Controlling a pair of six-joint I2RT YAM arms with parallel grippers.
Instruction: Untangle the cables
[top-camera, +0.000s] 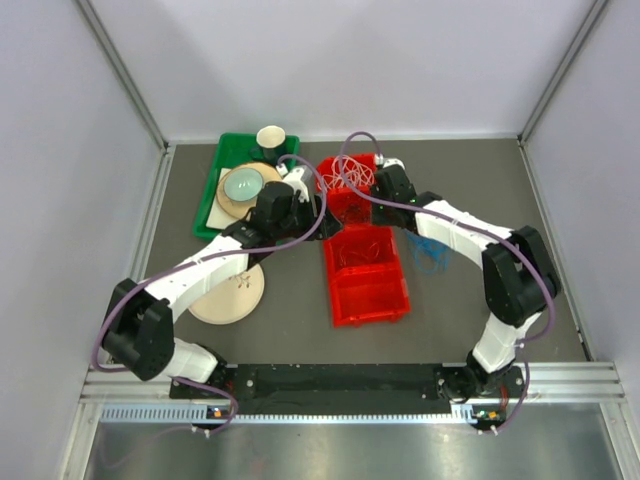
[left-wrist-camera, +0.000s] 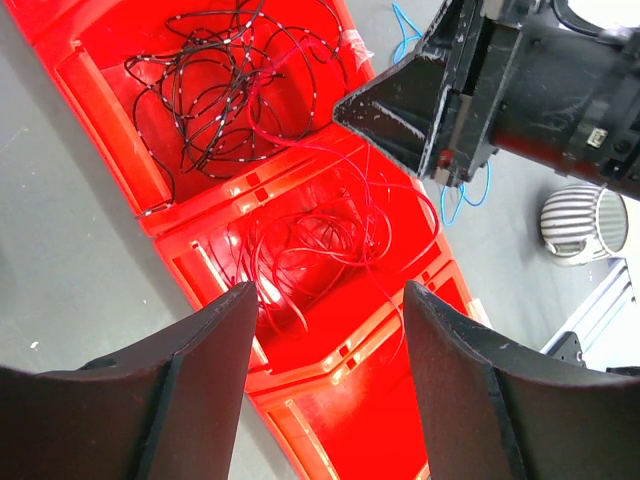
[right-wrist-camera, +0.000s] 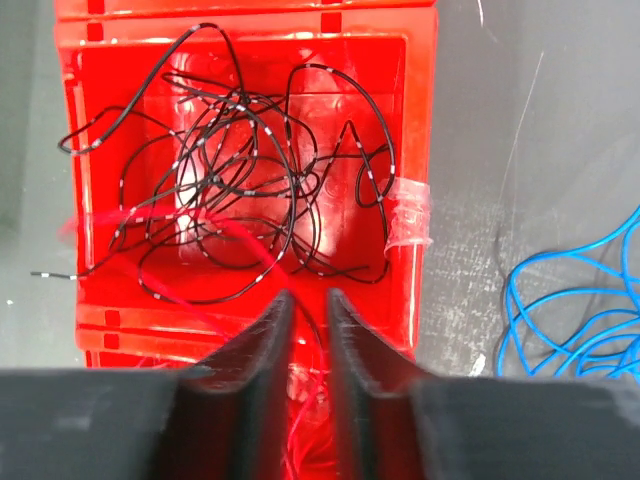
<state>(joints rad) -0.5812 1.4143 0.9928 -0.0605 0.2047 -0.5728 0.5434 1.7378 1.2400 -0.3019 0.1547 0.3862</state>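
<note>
Over the black cables (left-wrist-camera: 310, 250), the right gripper (right-wrist-camera: 309, 297) stands narrow-jawed, grip unclear; best draw one strand up slowly while the left gripper (left-wrist-camera: 330, 292), jaws wide, pins the rest

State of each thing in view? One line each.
left hand: open, empty
right hand: jaws nearly together, grip unclear
black cables: tangled, in a red bin
red cables: tangled, in the neighbouring bin
blue cables: loose heap on the table
</note>
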